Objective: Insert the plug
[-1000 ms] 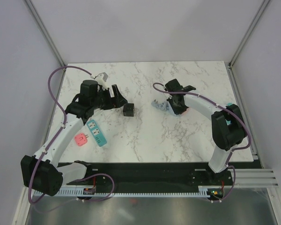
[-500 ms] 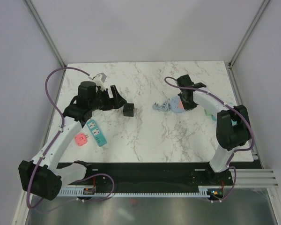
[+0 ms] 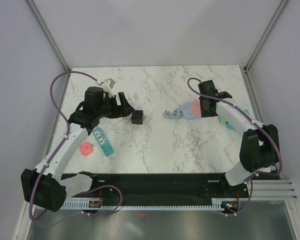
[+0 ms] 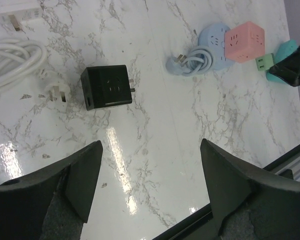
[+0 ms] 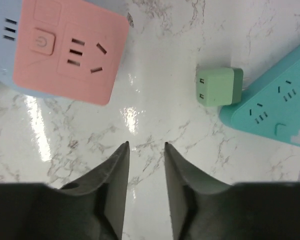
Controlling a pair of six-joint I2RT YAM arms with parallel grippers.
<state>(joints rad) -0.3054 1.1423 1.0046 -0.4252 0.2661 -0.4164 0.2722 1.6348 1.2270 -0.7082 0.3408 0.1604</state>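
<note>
A black cube adapter [image 4: 106, 86] with short prongs lies on the marble ahead of my left gripper [image 4: 151, 145], which is wide open and empty; in the top view the cube [image 3: 137, 118] sits just right of that gripper [image 3: 126, 106]. A white plug [image 4: 55, 94] on a white cable [image 4: 10, 60] lies left of the cube. A pink cube socket [image 5: 70, 50] rests on a blue round socket [image 4: 212, 42] whose blue plug [image 4: 177, 60] lies beside it. My right gripper [image 5: 145, 145] hovers over bare marble below the pink cube, fingers narrowly apart, holding nothing.
A green adapter [image 5: 217, 86] and a teal power strip [image 5: 277, 100] lie right of the right gripper. Another teal strip [image 3: 104, 141] and a pink adapter [image 3: 86, 147] lie at the left front. A white charger [image 4: 17, 10] is at the left wrist view's top edge.
My right gripper has moved right, away from the pink cube and blue socket, which now lie uncovered to its left. The left arm has barely moved.
</note>
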